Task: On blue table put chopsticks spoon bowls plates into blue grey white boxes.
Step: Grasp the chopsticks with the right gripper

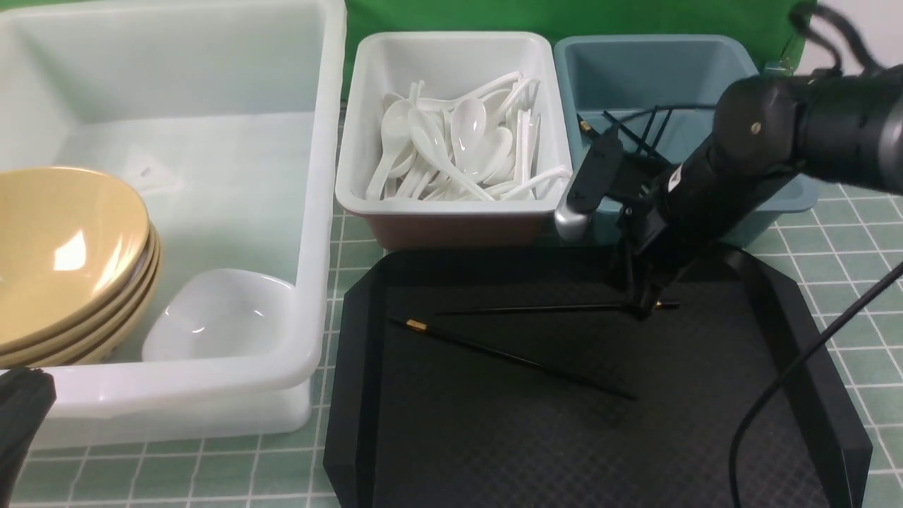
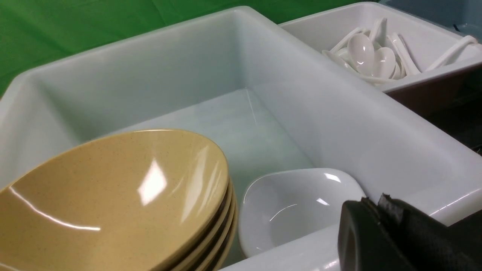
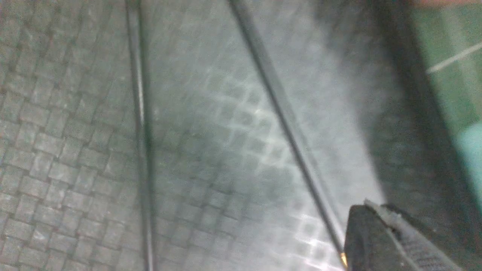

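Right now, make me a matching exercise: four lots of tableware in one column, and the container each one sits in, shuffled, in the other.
Column one:
1. tan bowls
2. spoons
3. loose chopsticks
4. other chopsticks

Column two:
A. black tray
B. large translucent tub
C. blue-grey box
D. white box

Pairs: 1-B, 2-D, 3-A, 4-C.
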Robot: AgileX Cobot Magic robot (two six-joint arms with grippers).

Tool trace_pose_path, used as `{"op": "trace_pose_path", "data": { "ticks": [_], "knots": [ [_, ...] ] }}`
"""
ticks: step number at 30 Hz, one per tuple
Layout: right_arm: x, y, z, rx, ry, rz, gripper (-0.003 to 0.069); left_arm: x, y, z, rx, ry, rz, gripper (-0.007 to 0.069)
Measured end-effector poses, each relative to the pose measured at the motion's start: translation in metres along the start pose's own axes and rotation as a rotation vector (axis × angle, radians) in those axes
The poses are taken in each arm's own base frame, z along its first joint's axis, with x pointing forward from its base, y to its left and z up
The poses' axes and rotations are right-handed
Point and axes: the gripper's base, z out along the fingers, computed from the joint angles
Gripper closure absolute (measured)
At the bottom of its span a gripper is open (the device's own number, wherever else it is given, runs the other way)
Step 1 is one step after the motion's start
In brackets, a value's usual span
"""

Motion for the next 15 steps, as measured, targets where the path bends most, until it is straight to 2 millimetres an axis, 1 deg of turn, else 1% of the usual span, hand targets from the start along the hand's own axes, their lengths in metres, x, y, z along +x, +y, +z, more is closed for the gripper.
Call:
{"op": "trace_pose_path", "data": {
  "ticks": [2,5,7,9,10,11,13,14,15],
  "knots": [
    [0.000,0.000,-0.004,0.003,-0.004,0.000,0.0622,0.000,0.000,0.000,0.000,0.000,0.000,0.0620],
    [0.002,0.001,-0.005,-0.014,0.012,-0.004,0.0622,0.000,0.000,0.000,0.000,0.000,0.000,0.0620],
    [0.001,0.005,-0.002,-0.033,0.024,-0.039,0.0613,0.000,0.000,0.000,0.000,0.000,0.000,0.0620],
    [-0.001,0.008,0.003,-0.046,0.031,-0.086,0.0584,0.000,0.000,0.000,0.000,0.000,0.000,0.0620],
    [-0.001,0.008,0.004,-0.049,0.032,-0.086,0.0584,0.000,0.000,0.000,0.000,0.000,0.000,0.0620],
    [-0.001,0.010,0.012,-0.060,0.041,-0.111,0.0533,0.000,0.000,0.000,0.000,0.000,0.000,0.0620],
    [-0.001,0.012,0.026,-0.071,0.051,-0.127,0.0476,0.000,0.000,0.000,0.000,0.000,0.000,0.0620],
    [0.000,0.012,0.032,-0.070,0.054,-0.127,0.0431,0.000,0.000,0.000,0.000,0.000,0.000,0.0620],
    [0.000,0.012,0.035,-0.073,0.057,-0.127,0.0417,0.000,0.000,0.000,0.000,0.000,0.000,0.0620]
  ]
}}
